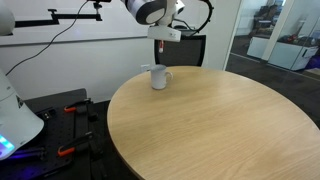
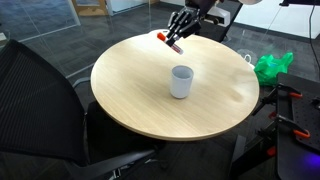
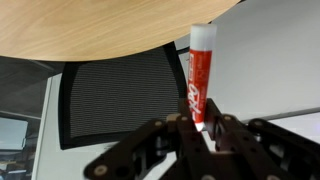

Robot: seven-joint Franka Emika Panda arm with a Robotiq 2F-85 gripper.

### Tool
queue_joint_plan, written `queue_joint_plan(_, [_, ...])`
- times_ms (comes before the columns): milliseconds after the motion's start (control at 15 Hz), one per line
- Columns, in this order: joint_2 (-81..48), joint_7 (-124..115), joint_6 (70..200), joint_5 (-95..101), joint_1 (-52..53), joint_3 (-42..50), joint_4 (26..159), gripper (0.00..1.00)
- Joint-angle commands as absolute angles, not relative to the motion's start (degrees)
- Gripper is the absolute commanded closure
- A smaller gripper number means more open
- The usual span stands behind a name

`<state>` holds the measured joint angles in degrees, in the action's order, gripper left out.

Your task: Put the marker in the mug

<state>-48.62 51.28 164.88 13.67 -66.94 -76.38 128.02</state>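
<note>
My gripper [image 3: 201, 128] is shut on the red marker [image 3: 198, 75], whose white end points away from the jaws. In an exterior view the gripper [image 2: 180, 30] holds the marker [image 2: 169, 40] tilted in the air over the far side of the round wooden table [image 2: 140, 100], above and behind the white mug [image 2: 181, 81]. In the other exterior view the marker [image 1: 160, 47] hangs from the gripper [image 1: 161, 38] a little above the mug [image 1: 159, 77]. The mug stands upright on the table, its inside visible in an exterior view.
A black mesh chair [image 3: 120, 95] stands beyond the table edge and also shows in an exterior view [image 1: 190, 48]. Another black chair [image 2: 40, 110] is near the table. A green bag [image 2: 272, 67] lies on the floor. Red-handled tools [image 1: 70, 108] lie beside the table.
</note>
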Motion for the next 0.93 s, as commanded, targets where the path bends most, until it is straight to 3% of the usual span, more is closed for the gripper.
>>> queue_joint_plan(0, [-49.1,52.3,163.0,12.9,-69.4,-77.6,130.1,0.95])
queue_joint_plan(867, [-58.4,62.7,164.0,14.0,-72.8,-76.9,132.0,0.95])
